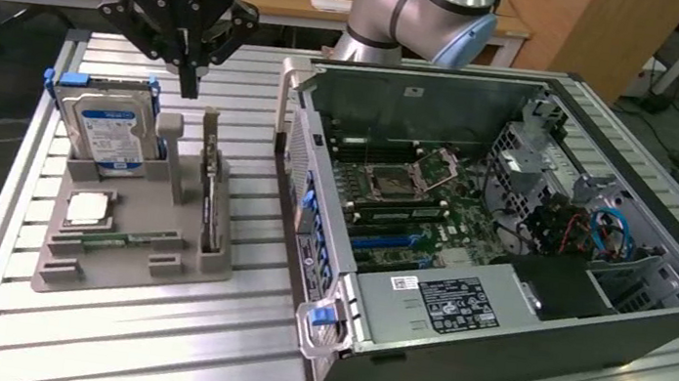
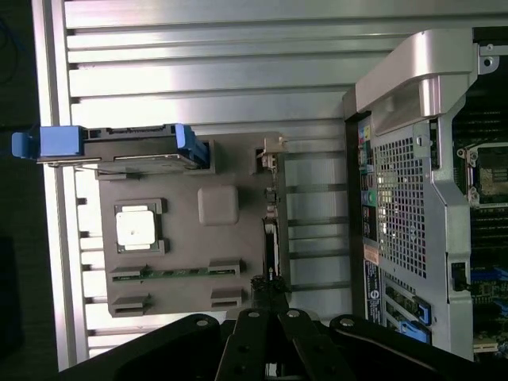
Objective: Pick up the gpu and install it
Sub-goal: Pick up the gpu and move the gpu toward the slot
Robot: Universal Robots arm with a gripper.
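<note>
Step in hand: approach for the pick. The gpu has not been lifted and nothing is installed.

Exterior view, near to far:
- Slatted table. The tray sits toward the table edge on the exterior view's left. The open case takes the side on the exterior view's right, just beside the tray, with its motherboard exposed.
- Tray, near end: memory stick standing on its long edge, with the CPU just behind it.
- Tray, case-side edge: gpu standing upright on its long edge in a slot.
- Tray, far end: hard drive upright, with blue rails.
- Above the far end: gripper, jaws closed together, holding nothing and touching nothing.
- Far table edge: arm.

Judgement: a grasp calls for the jaws to be parted first and then centred across the card's thin top edge. The descent should be straight, since the slot walls sit close on both sides. Pulling the card out looks to need a straight vertical lift.

The views compared:
- The exterior view gives height. The tips hang well above the tray, apart from the card. It also shows the case interior where the card must go.
- The wrist view looks straight down. The card is a thin edge-on line, and the closed fingertips lie on that line, so side-to-side alignment can be read. Neither height nor position along the card's length can be told from it.
</note>
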